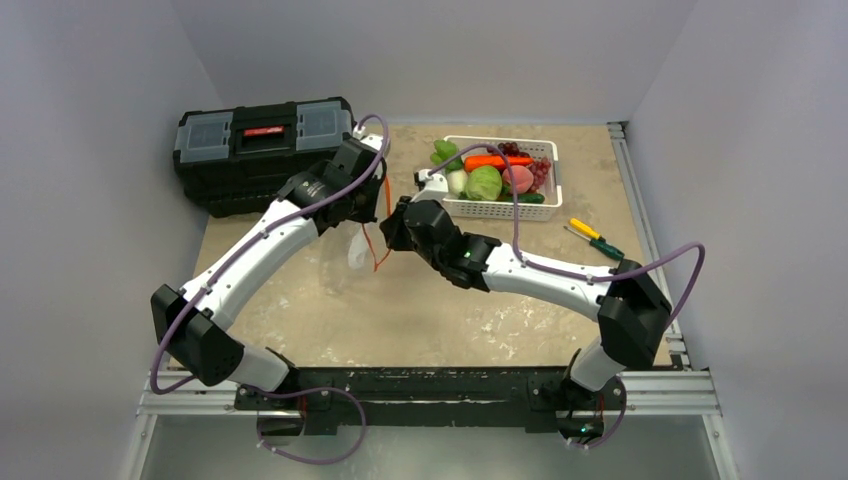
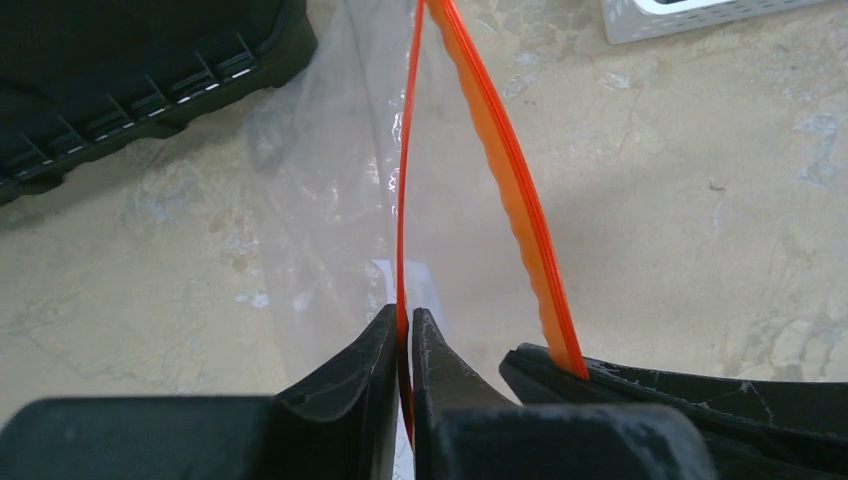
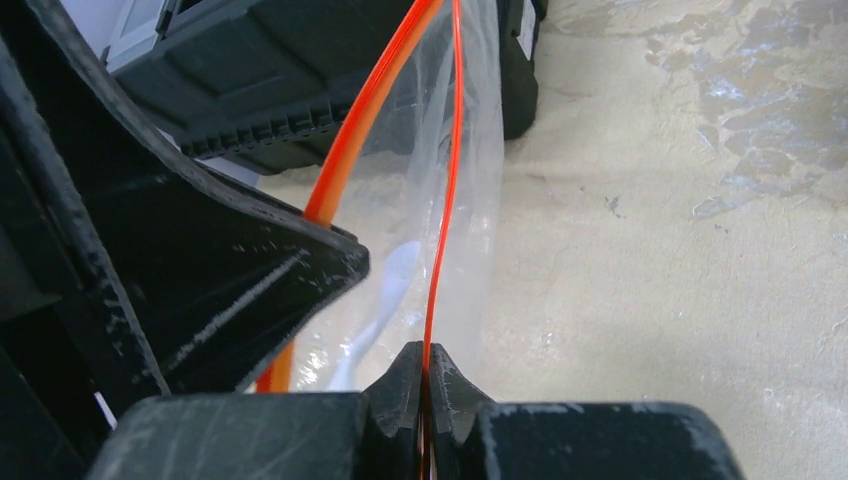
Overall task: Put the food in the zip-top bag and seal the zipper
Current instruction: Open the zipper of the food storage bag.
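Left gripper point(image 2: 403, 320) and right gripper point(image 3: 424, 355) each pinch a zipper point(image 2: 503, 180) lip mid-frame. If I overspread the bag point(image 2: 330, 190), one slips.

left arm point(image 1: 262, 243): white link shells, black joint housings
right arm point(image 1: 545, 272): matching white shells, black joints
cables point(image 1: 200, 290): purple, one looped along each arm
left claw point(image 2: 404, 318): matte black tapered fingers
right claw point(image 3: 423, 352): black, scuffed, pale scratches

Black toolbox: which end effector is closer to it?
Left. The left end effector hangs right beside the toolbox, pinching the orange zipper. The right end effector pinches the zipper too, but from the side farther from the toolbox.
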Robot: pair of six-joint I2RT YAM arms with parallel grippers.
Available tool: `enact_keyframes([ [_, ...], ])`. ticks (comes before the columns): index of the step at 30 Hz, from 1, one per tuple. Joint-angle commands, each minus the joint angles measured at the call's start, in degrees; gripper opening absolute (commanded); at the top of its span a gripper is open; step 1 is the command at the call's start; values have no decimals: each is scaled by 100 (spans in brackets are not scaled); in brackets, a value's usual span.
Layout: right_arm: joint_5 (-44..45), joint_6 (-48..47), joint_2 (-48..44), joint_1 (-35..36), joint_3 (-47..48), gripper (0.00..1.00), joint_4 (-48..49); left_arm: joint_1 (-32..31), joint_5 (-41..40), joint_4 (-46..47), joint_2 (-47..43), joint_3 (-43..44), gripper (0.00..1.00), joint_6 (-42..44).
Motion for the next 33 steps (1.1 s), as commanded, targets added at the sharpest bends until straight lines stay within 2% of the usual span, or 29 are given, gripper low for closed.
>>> enact_keyframes([
  [1,-107,19,-110,34,-101,0,172,-5,-517,-10,-84,193,1,212],
  [4,-366,147,-44,-95,-249,0,162,-10,-851,-204,-94,275,0,263],
  [8,-1571,325,78,-477,-562,0,506,-9,-1281,-331,-140,343,0,368],
  [11,-2133,201,169,-589,-632,0,566,-9,-1172,-398,-129,378,0,411],
  [14,-2261,-152,238,-590,-392,1,240,-9,-777,-398,22,405,0,412],
  [15,-2259,-303,242,-590,-318,4,153,-9,-627,-467,106,452,0,400],
  [20,-2085,-776,106,-652,-79,31,-471,-3,-172,-586,399,571,0,249],
  [26,-1268,-1309,-451,-731,-193,71,-930,26,-6,-679,570,700,0,152],
  [29,-1004,-1390,-786,-879,-343,76,-966,37,28,-675,653,707,0,124],
  [33,-717,-1422,-1209,-1218,-588,74,-841,110,34,-743,740,765,0,68],
])
